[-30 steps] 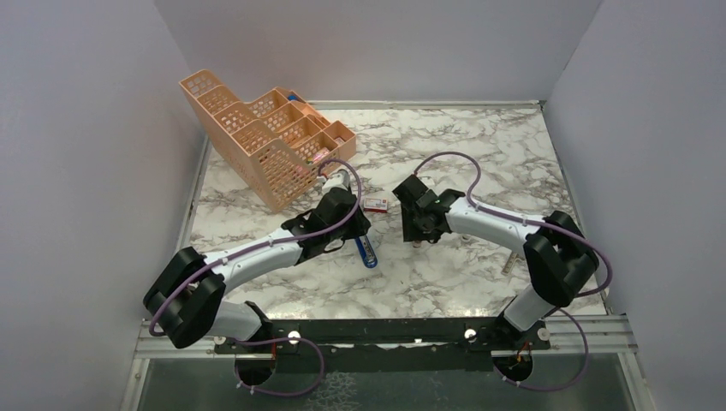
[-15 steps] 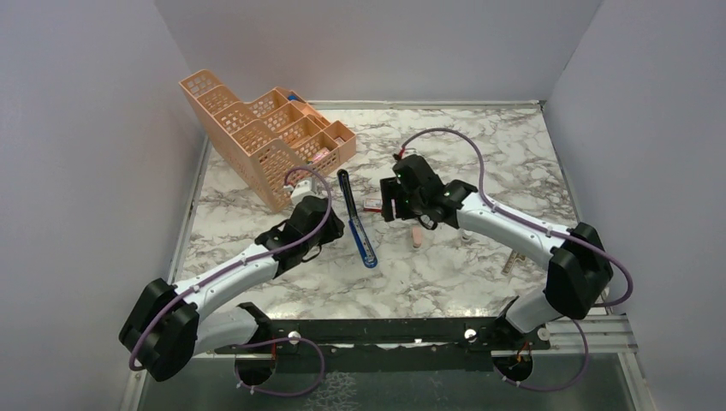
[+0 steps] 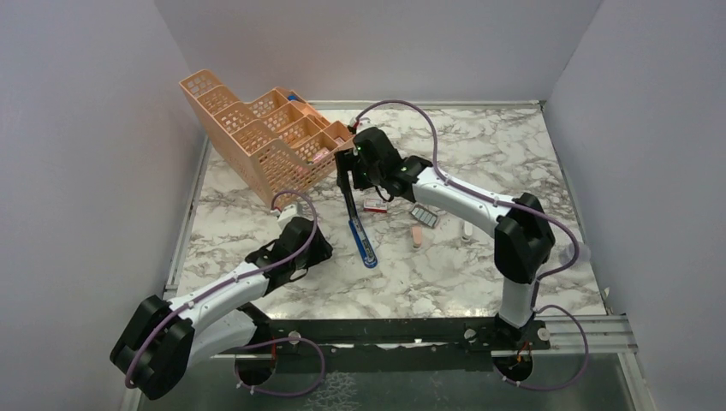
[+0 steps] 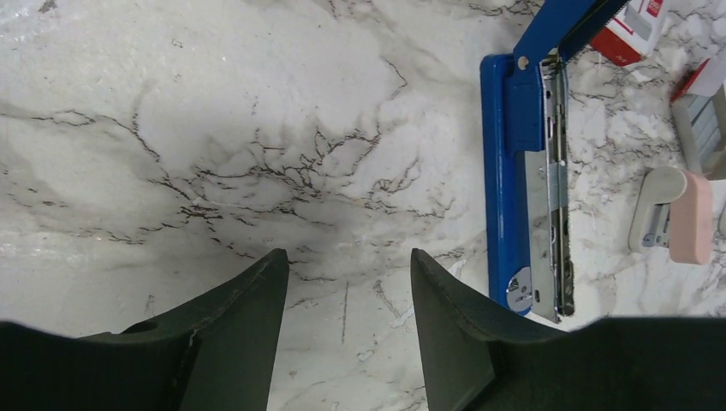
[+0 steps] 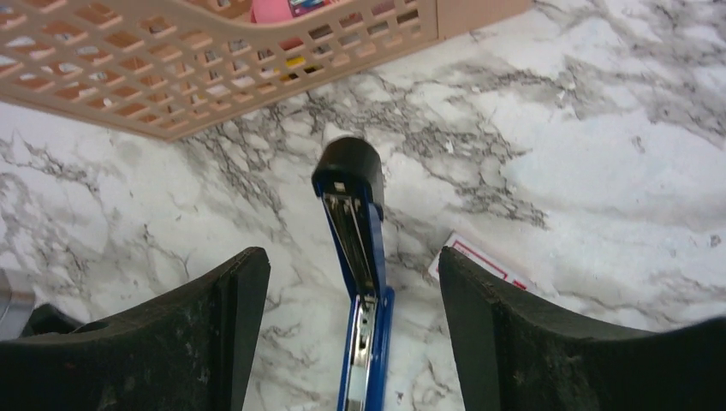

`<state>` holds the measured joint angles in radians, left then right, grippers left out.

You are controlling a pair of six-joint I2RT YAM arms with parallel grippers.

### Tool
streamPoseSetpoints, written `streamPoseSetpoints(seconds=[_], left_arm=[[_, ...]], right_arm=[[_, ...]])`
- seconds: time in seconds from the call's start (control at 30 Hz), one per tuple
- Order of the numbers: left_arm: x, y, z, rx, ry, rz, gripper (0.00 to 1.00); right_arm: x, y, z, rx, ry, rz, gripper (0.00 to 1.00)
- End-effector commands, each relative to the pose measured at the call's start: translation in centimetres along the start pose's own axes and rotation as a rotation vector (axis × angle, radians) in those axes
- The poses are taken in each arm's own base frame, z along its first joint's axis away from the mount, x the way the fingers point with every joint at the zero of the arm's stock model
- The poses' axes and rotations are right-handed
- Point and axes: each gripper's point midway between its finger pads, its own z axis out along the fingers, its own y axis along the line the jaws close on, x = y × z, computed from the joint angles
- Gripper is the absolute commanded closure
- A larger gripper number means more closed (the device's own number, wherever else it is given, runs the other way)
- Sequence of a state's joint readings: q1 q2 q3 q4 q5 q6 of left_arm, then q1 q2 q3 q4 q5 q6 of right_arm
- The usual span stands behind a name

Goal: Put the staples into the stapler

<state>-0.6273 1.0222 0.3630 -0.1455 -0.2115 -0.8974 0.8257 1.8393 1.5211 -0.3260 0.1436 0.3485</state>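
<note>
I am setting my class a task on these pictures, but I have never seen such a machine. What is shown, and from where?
Two robot arms are bolted at the near edge of a table. The wide picture comes from a fixed camera above and behind them. The other two come from a camera on each wrist, looking past its own fingers. On the table lie a blue stapler swung open, a grey block of staples, a red-and-white box, a pink block, a white block and a peach mesh organiser. The left end effector and the right end effector are both open and hold nothing. The right one hangs over the stapler's raised top.
</note>
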Motion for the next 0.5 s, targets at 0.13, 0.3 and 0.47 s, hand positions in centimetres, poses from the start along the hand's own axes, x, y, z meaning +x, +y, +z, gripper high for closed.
streamPoseSetpoints(seconds=[0.13, 0.3, 0.47], left_arm=[[0.4, -1.7, -0.5, 0.093, 0.033, -0.051, 0.42], [1.8, -3.4, -0.7, 0.197, 0.097, -0.106, 0.37], [2.2, -4.7, -0.4, 0.25, 0.133, -0.096, 0.39]], right_arm=[[-2.9, 0.5, 4.3, 0.049, -0.037, -0.061, 0.23], [-2.2, 0.6, 5.9, 0.057, 0.027, -0.102, 0.29], [-1.4, 0.5, 6.0, 0.06, 0.07, -0.119, 0.42]])
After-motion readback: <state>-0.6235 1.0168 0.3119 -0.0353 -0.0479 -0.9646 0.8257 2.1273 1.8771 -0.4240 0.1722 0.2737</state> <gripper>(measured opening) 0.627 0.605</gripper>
